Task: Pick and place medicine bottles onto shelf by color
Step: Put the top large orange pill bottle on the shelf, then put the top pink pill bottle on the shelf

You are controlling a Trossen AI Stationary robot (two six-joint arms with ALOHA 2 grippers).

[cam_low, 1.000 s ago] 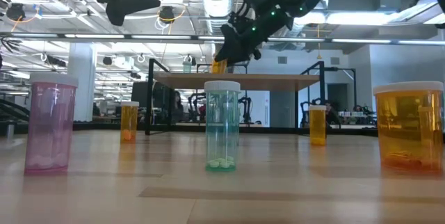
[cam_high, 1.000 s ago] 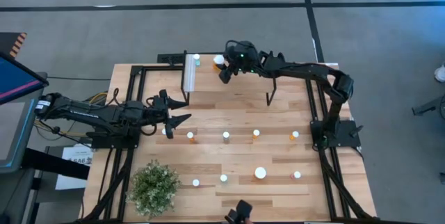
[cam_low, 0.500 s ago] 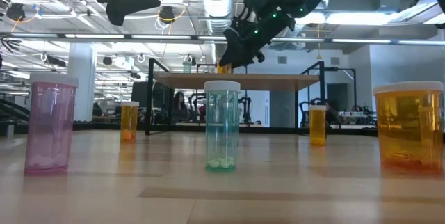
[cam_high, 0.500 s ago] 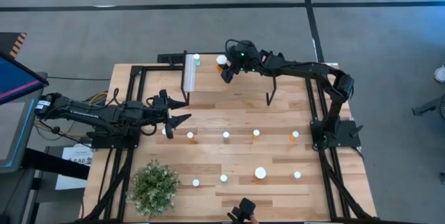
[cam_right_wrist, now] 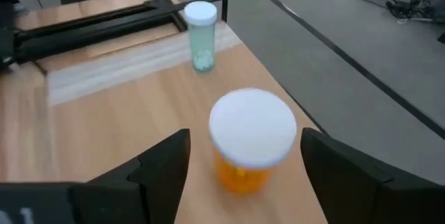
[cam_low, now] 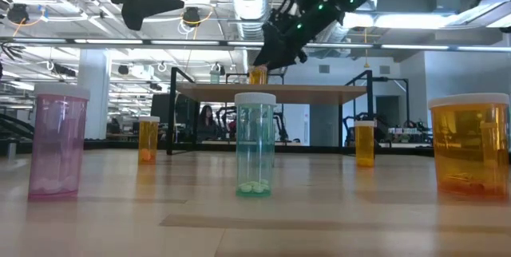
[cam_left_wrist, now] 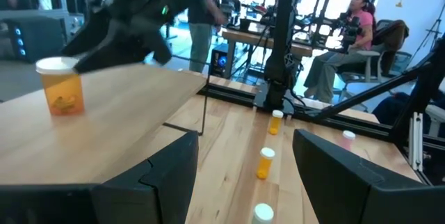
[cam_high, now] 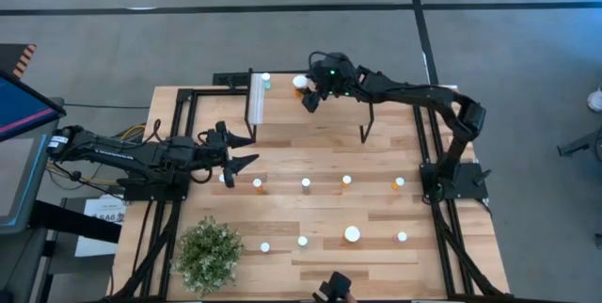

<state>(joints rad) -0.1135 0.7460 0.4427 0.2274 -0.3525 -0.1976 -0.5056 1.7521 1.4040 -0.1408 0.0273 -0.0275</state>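
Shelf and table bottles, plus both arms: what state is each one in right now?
Orange white-capped pill bottle: upright on the light wood shelf, released.
Pale blue-green white-capped bottle: upright on the shelf near the white strip.
Right gripper: jaws open, straddling the orange bottle without gripping.
Left gripper: jaws open, empty, waiting over the table.
Large orange bottle: upright on the table, capped.
Pink bottle: upright, capped.
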